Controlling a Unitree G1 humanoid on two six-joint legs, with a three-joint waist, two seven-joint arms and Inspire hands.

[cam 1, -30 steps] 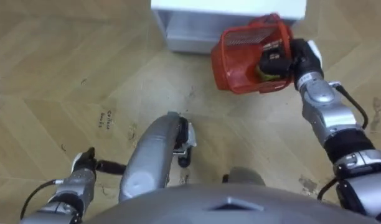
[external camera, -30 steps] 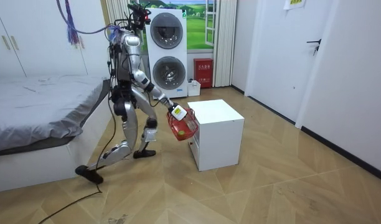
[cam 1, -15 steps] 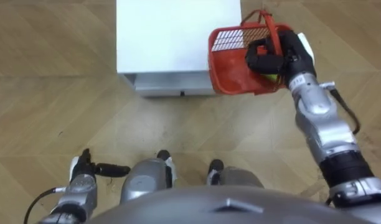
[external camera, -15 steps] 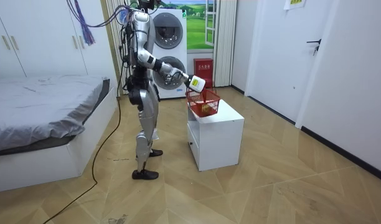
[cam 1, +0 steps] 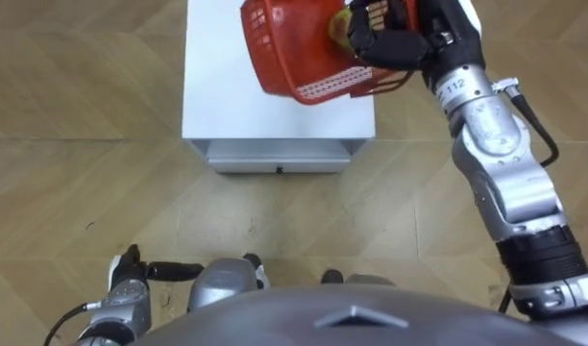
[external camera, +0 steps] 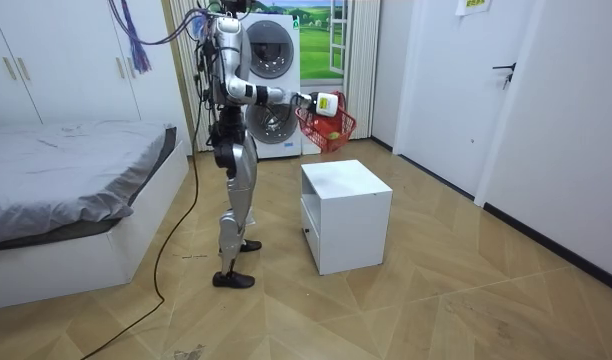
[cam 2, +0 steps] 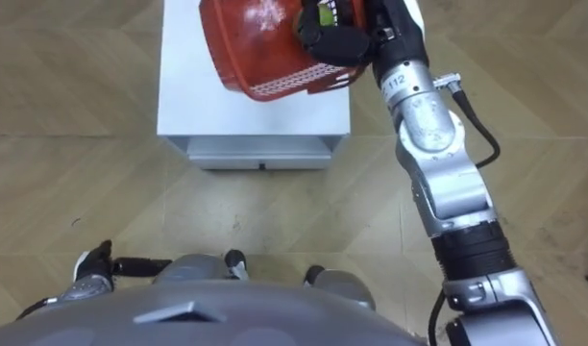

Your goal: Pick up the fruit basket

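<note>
One hand does the work: your right hand [cam 1: 398, 40], at the upper right of the frame, is curled tight on the right edge of the red fruit basket [cam 1: 289, 53]. The basket hangs tilted toward frame left of that hand, over the white cabinet [cam 1: 222, 96]. In the room view it is well clear of the tabletop. Your left hand [cam 1: 131, 281] idles at lower left, fingers straight. Level the basket, I'd judge, or the fruit [cam 1: 340, 24] could roll out.
</note>
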